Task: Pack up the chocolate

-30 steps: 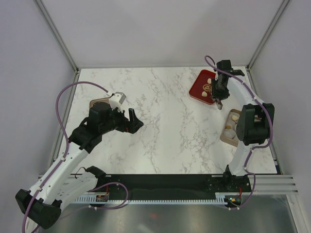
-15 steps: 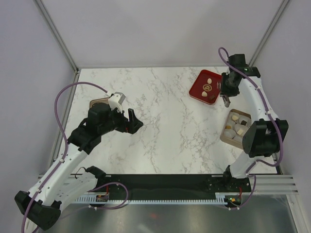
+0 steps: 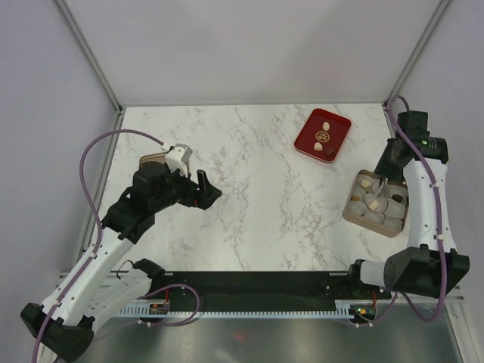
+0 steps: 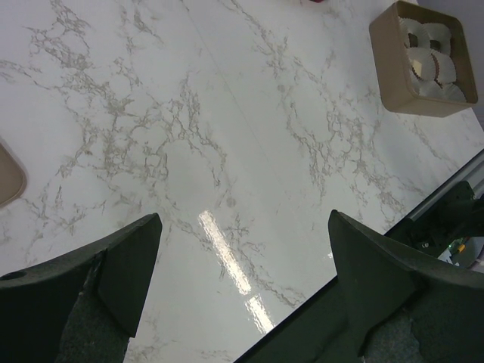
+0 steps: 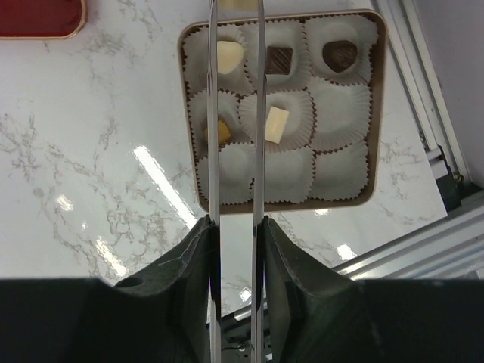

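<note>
The tan box [image 3: 352,213] of white paper cups stands at the right and holds several chocolates [image 5: 277,125], cream and dark brown. The red tray [image 3: 310,134] behind it carries two cream chocolates [image 3: 325,125] and a dark brown one. My right gripper [image 3: 392,162] hangs over the box's far edge. In the right wrist view the gripper [image 5: 237,221] is shut on metal tweezers [image 5: 259,113], whose two blades run parallel over the box [image 5: 378,113]. Their tips are out of frame, with something cream between the blades at the top edge. My left gripper [image 3: 204,189] is open and empty above the marble at the left [image 4: 243,219].
A tan lid [image 3: 153,160] lies behind the left arm, and its corner also shows in the left wrist view [image 4: 7,174]. The metal frame rail [image 5: 423,98] runs just right of the box. The table's front edge [image 4: 423,212] shows at the lower right of the left wrist view.
My right arm has swung from over the red tray to the right and nearer, and now hangs over the tan box. The left arm has barely moved.
</note>
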### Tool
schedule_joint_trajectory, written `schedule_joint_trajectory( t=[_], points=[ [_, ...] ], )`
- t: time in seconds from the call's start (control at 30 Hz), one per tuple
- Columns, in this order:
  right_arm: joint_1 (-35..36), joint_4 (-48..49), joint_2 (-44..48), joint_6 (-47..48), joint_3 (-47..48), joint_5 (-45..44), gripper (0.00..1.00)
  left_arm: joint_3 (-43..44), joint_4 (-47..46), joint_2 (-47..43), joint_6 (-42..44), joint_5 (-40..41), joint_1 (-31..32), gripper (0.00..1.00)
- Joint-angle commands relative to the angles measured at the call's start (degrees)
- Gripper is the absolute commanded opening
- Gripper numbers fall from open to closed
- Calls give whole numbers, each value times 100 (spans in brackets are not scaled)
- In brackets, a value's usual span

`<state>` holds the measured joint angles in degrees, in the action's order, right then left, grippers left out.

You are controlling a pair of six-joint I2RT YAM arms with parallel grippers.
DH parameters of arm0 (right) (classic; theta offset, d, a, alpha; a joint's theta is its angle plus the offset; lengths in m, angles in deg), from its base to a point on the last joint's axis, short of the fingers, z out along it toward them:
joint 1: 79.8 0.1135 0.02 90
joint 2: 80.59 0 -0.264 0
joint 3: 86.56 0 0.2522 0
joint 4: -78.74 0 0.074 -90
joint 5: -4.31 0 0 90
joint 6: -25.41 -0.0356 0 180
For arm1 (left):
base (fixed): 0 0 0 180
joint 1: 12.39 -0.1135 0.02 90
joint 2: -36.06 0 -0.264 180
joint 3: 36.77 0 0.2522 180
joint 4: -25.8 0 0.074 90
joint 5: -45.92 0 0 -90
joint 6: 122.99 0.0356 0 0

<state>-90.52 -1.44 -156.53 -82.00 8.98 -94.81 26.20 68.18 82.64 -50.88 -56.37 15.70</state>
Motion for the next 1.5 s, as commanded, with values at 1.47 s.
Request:
schedule_joint_trajectory(
  t=[1.47],
  points=[
    [-334,-320,1416,-931,-2034,-1092,37,18,-32,35,84,148,135,99]
  ],
)
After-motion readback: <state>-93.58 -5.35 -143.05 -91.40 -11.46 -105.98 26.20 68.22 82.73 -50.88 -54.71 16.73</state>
